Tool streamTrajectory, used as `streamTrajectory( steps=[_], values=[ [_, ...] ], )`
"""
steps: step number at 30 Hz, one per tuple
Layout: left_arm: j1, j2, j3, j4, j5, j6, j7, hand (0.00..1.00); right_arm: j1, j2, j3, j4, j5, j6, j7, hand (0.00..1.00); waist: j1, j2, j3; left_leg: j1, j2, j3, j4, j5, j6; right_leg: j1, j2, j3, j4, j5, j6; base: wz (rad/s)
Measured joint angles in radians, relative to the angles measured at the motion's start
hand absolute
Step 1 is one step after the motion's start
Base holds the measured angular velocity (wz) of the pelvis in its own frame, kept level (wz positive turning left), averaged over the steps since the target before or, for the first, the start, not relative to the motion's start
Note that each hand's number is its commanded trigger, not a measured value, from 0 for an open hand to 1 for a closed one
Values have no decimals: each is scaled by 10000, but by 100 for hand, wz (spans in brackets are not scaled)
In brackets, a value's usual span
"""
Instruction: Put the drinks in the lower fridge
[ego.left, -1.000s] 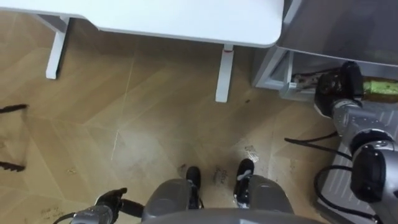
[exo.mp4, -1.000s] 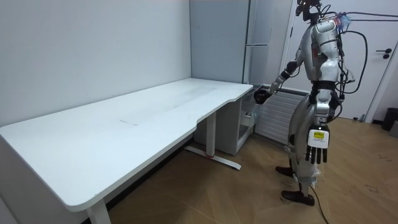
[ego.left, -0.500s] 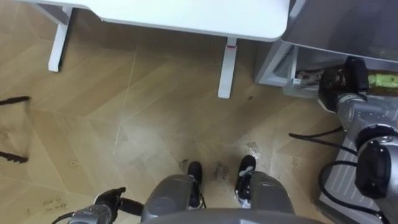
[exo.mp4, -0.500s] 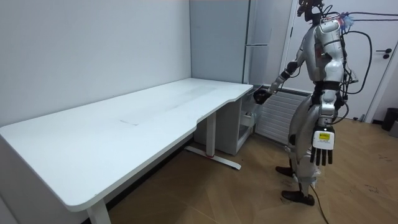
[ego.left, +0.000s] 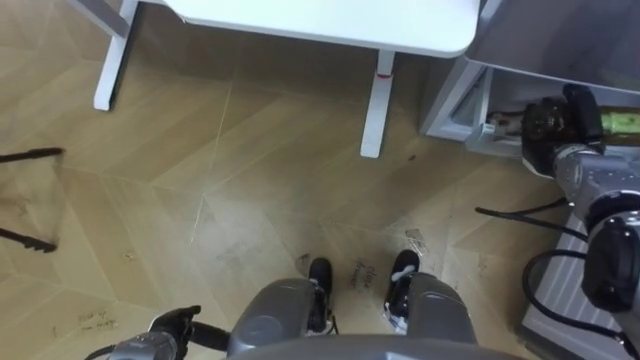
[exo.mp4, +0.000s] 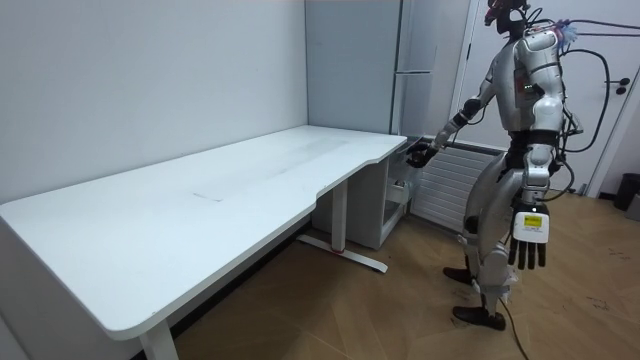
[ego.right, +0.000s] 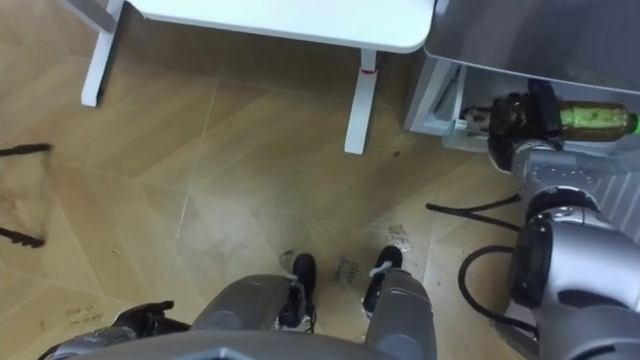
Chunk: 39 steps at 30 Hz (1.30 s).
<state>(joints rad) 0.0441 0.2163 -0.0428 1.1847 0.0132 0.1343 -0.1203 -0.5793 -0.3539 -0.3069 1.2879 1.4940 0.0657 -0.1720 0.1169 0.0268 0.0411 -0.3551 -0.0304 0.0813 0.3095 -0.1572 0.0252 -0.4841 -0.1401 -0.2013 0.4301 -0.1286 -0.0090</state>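
You're mid-release: your right hand (ego.right: 515, 118) is opening round the green bottle (ego.right: 590, 120), held out past the corner of the white desk (ego.right: 300, 20) toward the grey fridge (exo.mp4: 350, 70), your left hand (exo.mp4: 527, 235) hanging slack-fingered at your side — next, I'd judge, draw your right hand back out of the bottom compartment.

Long white desk (exo.mp4: 200, 215) against a pale wall (exo.mp4: 130, 70), wood floor (ego.left: 250, 180); white door (exo.mp4: 625, 140) at right

Green bottle (ego.right: 595, 120), white desk (ego.left: 330, 20), tan herringbone wood floor (ego.left: 260, 180), grey fridge (exo.mp4: 350, 70)
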Motion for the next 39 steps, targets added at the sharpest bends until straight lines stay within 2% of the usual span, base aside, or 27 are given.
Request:
streamTrajectory(
  steps=[7, 17, 26, 39],
  values=[
    [103, 3, 3, -37, 5, 138, -11, 0, -50, -10, -2, 0, -82, -5, 13, 0, -6, -36, -18, -6, 5, 0, 35, 5, -6, 2, 6, 5, 3, 13, -16, 0],
    [181, 27, -14, -53, -6, 184, -4, 0, -95, -69, 19, 14, -305, 6, 216, 0, -37, -227, -124, -47, 17, -28, 127, 39, 17, 115, 22, -57, -157, 129, 26, 1],
    [203, 41, -19, -71, -6, 171, 1, 0, -114, -69, 17, 7, -385, -7, 235, 0, -63, -253, -124, -99, 20, -43, 168, 40, 19, 129, 25, -74, -146, 166, 27, 0],
    [219, 47, -22, -76, -29, 137, 36, 0, -115, -71, 18, -16, -595, -16, 235, 0, -298, -280, -107, -68, 21, -42, 139, 47, 32, 157, 20, -110, -162, 163, 39, 0]
  ],
)
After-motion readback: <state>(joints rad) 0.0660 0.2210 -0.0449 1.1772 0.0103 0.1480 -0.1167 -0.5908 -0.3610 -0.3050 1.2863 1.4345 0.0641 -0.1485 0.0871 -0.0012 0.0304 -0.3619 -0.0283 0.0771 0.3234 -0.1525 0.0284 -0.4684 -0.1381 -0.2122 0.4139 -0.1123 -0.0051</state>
